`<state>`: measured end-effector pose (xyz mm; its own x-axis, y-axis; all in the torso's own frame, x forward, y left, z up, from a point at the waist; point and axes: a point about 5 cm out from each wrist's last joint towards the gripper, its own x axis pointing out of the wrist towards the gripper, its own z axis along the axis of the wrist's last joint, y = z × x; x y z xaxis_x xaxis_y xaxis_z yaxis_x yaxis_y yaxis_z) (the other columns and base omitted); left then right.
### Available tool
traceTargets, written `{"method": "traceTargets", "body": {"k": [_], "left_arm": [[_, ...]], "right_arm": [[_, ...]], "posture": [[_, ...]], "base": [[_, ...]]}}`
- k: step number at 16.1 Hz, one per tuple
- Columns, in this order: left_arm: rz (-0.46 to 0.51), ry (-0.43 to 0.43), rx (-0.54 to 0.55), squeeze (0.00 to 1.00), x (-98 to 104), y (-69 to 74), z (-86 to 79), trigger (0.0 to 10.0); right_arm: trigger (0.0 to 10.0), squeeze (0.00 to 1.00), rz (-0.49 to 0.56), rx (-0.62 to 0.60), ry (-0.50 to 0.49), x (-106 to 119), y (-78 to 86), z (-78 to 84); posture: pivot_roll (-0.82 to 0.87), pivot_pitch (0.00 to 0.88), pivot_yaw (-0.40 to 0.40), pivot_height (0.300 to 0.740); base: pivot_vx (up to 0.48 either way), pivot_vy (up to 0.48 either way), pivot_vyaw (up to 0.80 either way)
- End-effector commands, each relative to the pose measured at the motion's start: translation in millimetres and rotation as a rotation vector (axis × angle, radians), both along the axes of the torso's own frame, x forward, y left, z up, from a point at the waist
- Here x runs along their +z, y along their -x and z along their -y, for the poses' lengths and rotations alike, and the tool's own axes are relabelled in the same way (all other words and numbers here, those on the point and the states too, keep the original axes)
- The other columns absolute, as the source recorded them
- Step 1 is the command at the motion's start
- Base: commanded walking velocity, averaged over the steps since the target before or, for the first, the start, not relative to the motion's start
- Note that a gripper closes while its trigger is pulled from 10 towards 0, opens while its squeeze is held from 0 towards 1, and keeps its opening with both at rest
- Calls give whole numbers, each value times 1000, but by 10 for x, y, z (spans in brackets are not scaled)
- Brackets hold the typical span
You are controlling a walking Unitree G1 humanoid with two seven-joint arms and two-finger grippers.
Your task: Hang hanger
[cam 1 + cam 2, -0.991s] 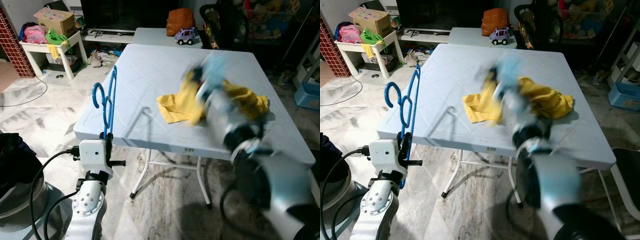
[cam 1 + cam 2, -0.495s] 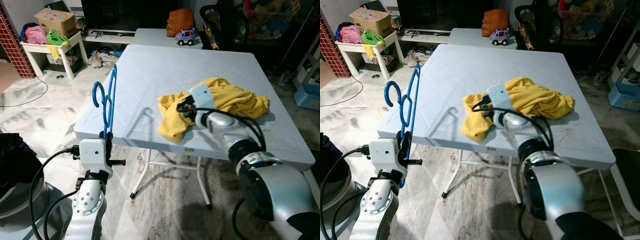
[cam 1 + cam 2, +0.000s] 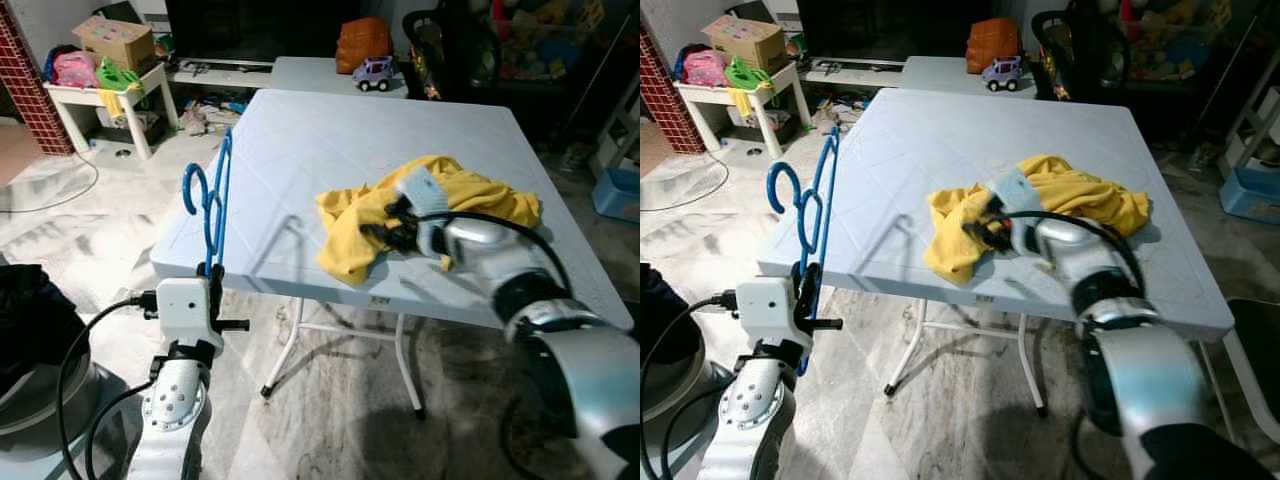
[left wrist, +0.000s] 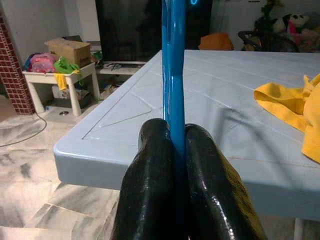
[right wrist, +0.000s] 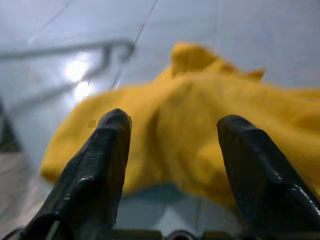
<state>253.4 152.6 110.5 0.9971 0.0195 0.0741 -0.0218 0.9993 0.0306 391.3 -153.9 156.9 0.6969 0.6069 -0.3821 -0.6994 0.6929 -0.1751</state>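
A: Well, do we read any writing anywhere?

B: None we can make out. A small sticker sits on the front edge of the tabletop [image 3: 300, 140], but its print is too small for us to read, and the cardboard box [image 3: 117, 42] on the white side table [image 3: 75, 98] at the far left shows no lettering we can tell.

A: And the containers?

B: That box is closed, so we cannot see its contents. Pink and green bundles, perhaps bags or clothes, lie beside it on the same side table. A toy car [image 3: 371, 71] and an orange bag [image 3: 361, 42] stand on a second table behind.

A: Where is the hanger?

B: The blue hanger [image 3: 211, 200] stands upright at the near left edge of the tabletop, hook to the left. We see the left gripper [image 4: 172, 145] with both black fingers [image 4: 150, 190] pressed tight against the hanger's lower part, clamping it.

A: The other arm?

B: The right gripper [image 5: 172, 145] is spread wide with nothing between its fingers [image 5: 97, 170]. It lies low over the tabletop, at the near side of the crumpled yellow cloth [image 3: 470, 195], whose corner lies close to the front edge.
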Motion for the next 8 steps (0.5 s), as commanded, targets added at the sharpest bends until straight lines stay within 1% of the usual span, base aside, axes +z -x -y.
{"method": "traceTargets", "body": {"k": [1,3,5,6,8], "left_arm": [[13,-1,-15,0,27,-1,19,10000],[9,-4,-23,0,29,13,15,10000],[7,-7,-17,0,34,27,-8,10000],[3,-13,-8,0,33,57,-43,10000],[5,-33,-7,0,46,82,-77,10000]], "right_arm": [[10000,1000,-19,45,9,1,20,11],[10000,1000,-83,152,15,-122,110,-15],[10000,1000,-118,202,6,-196,158,-66],[10000,1000,-150,247,-7,-281,209,-144],[10000,1000,-188,309,-56,-343,261,-289]], "posture": [[153,0,-38,740],[155,0,-30,740],[166,0,-26,740],[174,0,-24,740],[189,0,-16,740]], "base": [[0,0,0],[0,0,0],[0,0,0],[0,0,0],[0,0,0]]}}
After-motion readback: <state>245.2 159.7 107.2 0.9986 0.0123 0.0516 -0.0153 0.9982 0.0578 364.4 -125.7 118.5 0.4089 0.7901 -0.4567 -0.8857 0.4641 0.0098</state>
